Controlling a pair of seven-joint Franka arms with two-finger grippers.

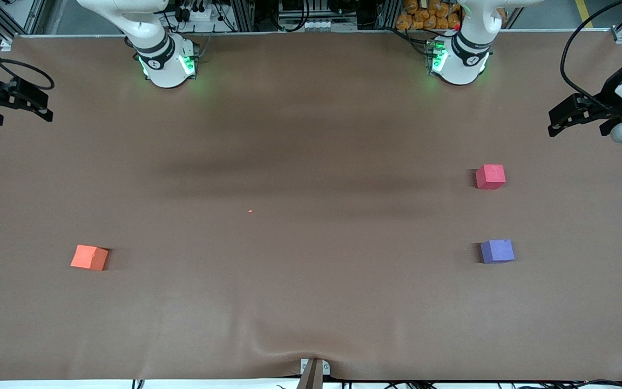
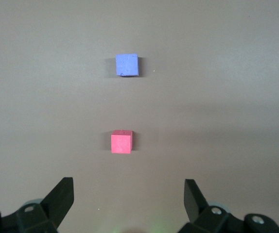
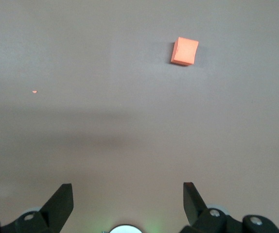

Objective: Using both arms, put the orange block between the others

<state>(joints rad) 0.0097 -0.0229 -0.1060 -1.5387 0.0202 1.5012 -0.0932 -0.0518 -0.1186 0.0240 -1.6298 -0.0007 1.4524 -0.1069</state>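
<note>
Closest to the front camera, at the right arm's end of the brown table cover (image 1: 311, 302), the orange block (image 1: 89, 257) sits alone, turned a little askew and touching nothing. At about the same depth but well apart, toward the left arm's end, lies the purple-blue cube (image 1: 497, 251). The pinkish-red cube (image 1: 490, 176) rests farther from the camera, in line with the purple-blue one, with a bare gap of cover between them. A tiny orange speck (image 1: 250, 211) lies near the middle of the table.

Farther back, both arms wait raised at the table's outer ends. The right gripper (image 1: 19, 105) hangs over the cover's edge at its own end, jaws spread wide and empty; its wrist view looks down past the fingers (image 3: 61, 201) onto the orange block. The left gripper (image 1: 575, 114) hovers over the edge at its end, likewise released and holding nothing, its fingers (image 2: 61, 199) framing the two cubes below.
</note>
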